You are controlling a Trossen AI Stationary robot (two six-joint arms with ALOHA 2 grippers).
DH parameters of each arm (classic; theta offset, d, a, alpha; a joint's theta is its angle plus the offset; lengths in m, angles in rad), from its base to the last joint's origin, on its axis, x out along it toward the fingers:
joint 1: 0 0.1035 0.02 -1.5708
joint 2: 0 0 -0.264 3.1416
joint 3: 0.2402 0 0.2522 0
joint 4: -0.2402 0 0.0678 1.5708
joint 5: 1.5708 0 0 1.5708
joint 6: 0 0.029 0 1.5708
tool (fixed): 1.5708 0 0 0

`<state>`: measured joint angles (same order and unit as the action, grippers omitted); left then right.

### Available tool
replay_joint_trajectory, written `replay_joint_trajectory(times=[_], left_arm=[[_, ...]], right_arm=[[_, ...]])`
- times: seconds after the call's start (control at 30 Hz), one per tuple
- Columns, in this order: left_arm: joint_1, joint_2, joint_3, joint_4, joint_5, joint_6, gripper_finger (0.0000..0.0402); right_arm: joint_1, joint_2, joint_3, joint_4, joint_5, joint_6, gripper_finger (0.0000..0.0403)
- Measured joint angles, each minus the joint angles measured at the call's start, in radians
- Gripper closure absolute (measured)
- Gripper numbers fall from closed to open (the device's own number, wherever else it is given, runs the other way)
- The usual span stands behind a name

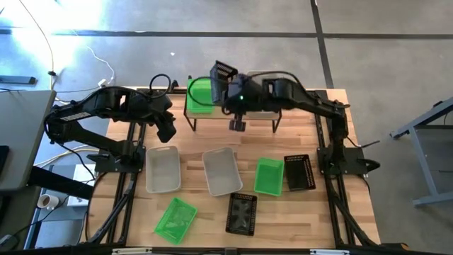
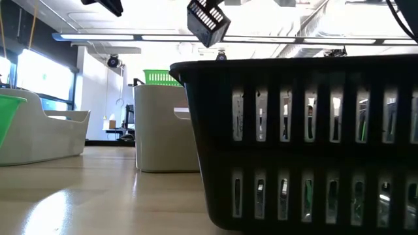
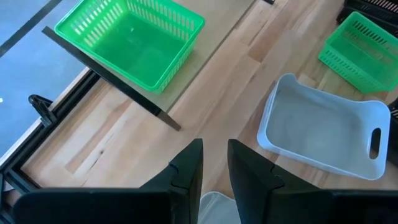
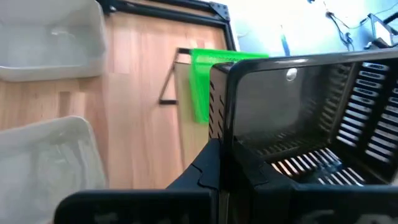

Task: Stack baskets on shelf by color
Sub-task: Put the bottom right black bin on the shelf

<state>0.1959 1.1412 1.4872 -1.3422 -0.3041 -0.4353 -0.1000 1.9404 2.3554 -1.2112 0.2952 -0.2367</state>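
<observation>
Right arm stretched out over the shelf (image 1: 233, 113), right gripper (image 1: 228, 86) clamped on a tilted black basket (image 1: 223, 73) held up high. Green basket (image 1: 199, 94) already on the shelf's end. Left gripper (image 1: 168, 132) waiting nearby above the table (image 1: 198, 212), fingers almost together, holding nothing.

A pale concrete floor (image 1: 396, 42) crossed by dark seams surrounds the wooden surface (image 1: 198, 166), a white cable (image 1: 95, 60) trails across it, and bright windows (image 2: 39, 81) glow under long ceiling lights (image 2: 98, 37).
</observation>
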Motion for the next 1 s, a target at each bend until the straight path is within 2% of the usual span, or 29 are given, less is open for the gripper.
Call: replay_joint_trajectory(times=[0.13, 0.57, 1.0], left_arm=[[0.0, 0.0, 0.0, 0.0, -0.002, -0.006, 0.0337], [0.0, 0.0, 0.0, 0.0, -0.022, -0.01, 0.0337], [0.0, 0.0, 0.0, 0.0, -0.022, -0.01, 0.0337]], right_arm=[[-0.039, 0.016, 0.0, -0.014, -0.044, -0.008, 0.0403], [-0.059, 0.145, -0.001, -0.113, -0.031, 0.03, 0.0403], [-0.08, 0.209, -0.001, -0.165, -0.007, 0.033, 0.0403]])
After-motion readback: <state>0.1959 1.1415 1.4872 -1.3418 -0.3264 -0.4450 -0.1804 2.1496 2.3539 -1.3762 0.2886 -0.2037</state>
